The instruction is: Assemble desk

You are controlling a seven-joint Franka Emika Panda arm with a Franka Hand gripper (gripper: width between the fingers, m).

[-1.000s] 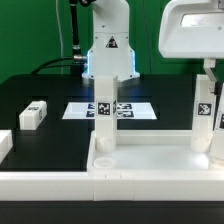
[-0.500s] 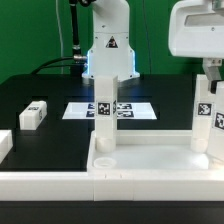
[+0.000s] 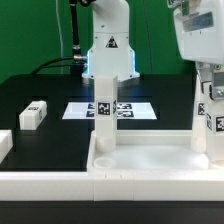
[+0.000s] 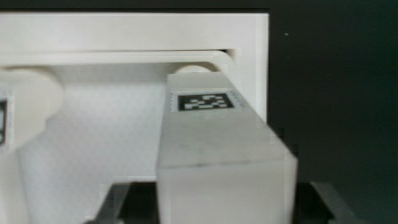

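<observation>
The white desk top point(image 3: 150, 165), a tray with a raised rim, lies at the front of the exterior view. One tagged white leg point(image 3: 103, 122) stands upright in its far corner on the exterior view's left. A second tagged leg point(image 3: 208, 125) stands in the far corner on the exterior view's right. My gripper point(image 3: 210, 88) comes down on a third leg, in the near right corner, from above and is shut on its upper part. In the wrist view the leg point(image 4: 214, 130) runs between my dark fingers point(image 4: 128, 205) down to its corner of the top point(image 4: 107, 55).
A loose tagged leg point(image 3: 33, 114) lies on the black table at the exterior view's left, another white part point(image 3: 4, 145) at that edge. The marker board point(image 3: 78, 110) lies behind the top. The arm's base point(image 3: 108, 50) stands at the back. A long white rail point(image 3: 45, 185) runs along the front.
My hand has turned about the leg and shifted toward the exterior view's left. The leg has turned with it and now shows a second tag face.
</observation>
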